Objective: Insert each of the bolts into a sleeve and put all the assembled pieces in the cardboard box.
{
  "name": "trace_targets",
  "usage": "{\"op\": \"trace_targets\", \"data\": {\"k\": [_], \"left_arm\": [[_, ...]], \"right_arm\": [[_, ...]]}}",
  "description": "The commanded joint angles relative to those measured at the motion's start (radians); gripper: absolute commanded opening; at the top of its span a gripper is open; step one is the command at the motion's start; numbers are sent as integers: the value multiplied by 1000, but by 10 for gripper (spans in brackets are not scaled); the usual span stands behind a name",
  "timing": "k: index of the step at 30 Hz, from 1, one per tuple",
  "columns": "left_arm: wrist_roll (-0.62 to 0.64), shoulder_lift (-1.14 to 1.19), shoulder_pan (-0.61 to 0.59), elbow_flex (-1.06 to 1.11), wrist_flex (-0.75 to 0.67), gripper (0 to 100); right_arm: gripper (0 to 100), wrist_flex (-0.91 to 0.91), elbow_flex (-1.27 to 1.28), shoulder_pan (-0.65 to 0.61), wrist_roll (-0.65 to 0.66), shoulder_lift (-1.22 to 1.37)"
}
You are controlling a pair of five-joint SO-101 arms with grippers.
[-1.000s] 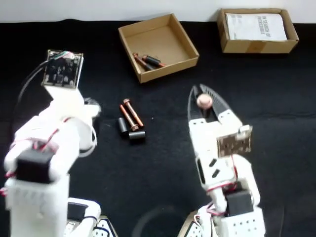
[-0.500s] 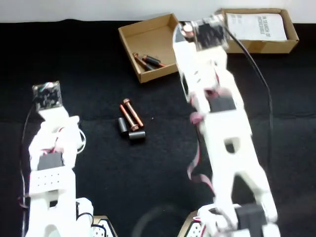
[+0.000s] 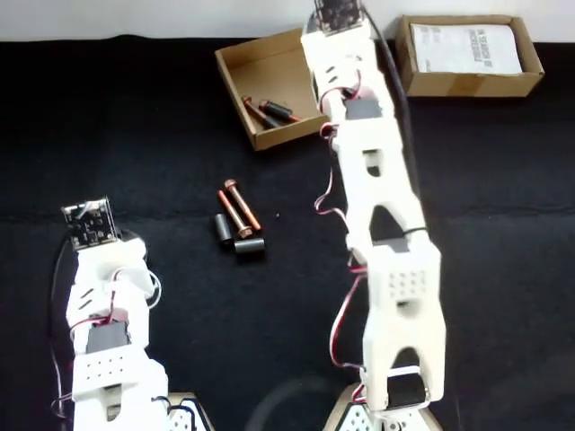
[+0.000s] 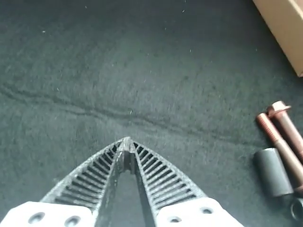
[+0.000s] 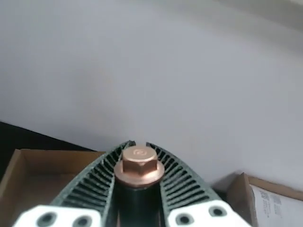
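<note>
My right pincer (image 5: 137,144) is clamped around an assembled piece (image 5: 138,177): the bolt (image 5: 138,163) shows its copper head between my ribbed fingers, seated in a dark sleeve (image 5: 137,203). It hangs raised by the far right corner of the cardboard box (image 3: 269,67) (my right arm (image 3: 377,206) stretches the whole way across the table). Copper-and-black pieces (image 3: 269,112) lie inside that box.

My left pincer (image 4: 126,142) is closed tip to tip on nothing, low over the black cloth (image 4: 118,56). Near it, two loose bolts (image 3: 238,208) lie side by side, with two empty sleeves (image 3: 223,228) just beside their near ends. A second box (image 3: 530,67), holding printed paper (image 3: 467,45), sits well apart at the far right.
</note>
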Motion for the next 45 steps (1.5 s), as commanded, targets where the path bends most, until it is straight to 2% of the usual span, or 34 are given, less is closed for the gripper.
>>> {"op": "trace_targets", "data": {"k": [1,7,11,16,24,28,37,45], "left_arm": [[6,-48,-7,25,-15,9],[8,-67,-68,25,-8,9],[8,-74,-82,25,52,9],[8,-74,-81,27,109,9],[8,-67,-77,27,110,9],[8,-65,-74,27,110,9],[8,-65,-74,27,112,9],[8,-65,-77,27,112,9]], "right_arm": [[8,-27,-286,15,-38,203],[12,-27,-619,-5,-43,496],[48,-19,-730,-31,-43,585],[217,-12,-746,-51,-44,596],[224,203,-920,-77,-44,581],[224,360,-908,-73,-60,435],[224,901,-900,-104,-431,102],[224,1330,-806,-225,-657,61]]}}
